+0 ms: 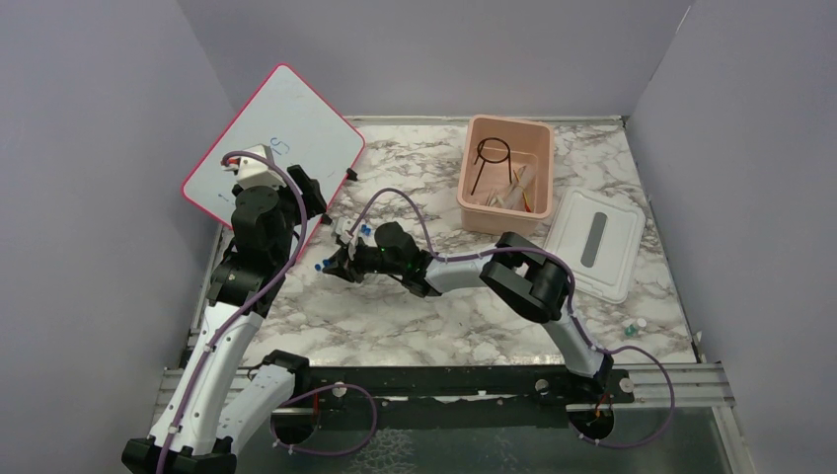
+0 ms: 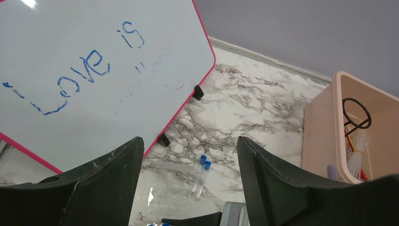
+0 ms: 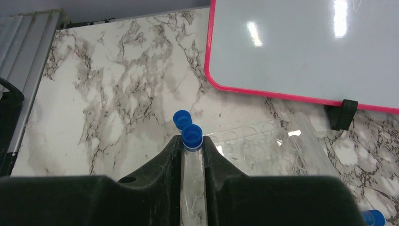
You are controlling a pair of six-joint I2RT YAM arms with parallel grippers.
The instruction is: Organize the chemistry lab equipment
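Pinches blue-capped vial (image 3: 193, 188) lengthwise in right gripper (image 3: 192, 143), jaws narrow, cap just past tips. Seems light, stiff, smooth plastic, prob. slippery: better to grip mid-body, not cap. Second vial (image 3: 181, 118) just ahead. Left gripper (image 2: 189, 141) wide open, empty

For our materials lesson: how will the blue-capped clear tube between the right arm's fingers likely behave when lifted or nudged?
Probably light and stiff: the blue-capped clear tube looks thin and empty. Its smooth round body may slip in the right end effector and could roll on the marble table.
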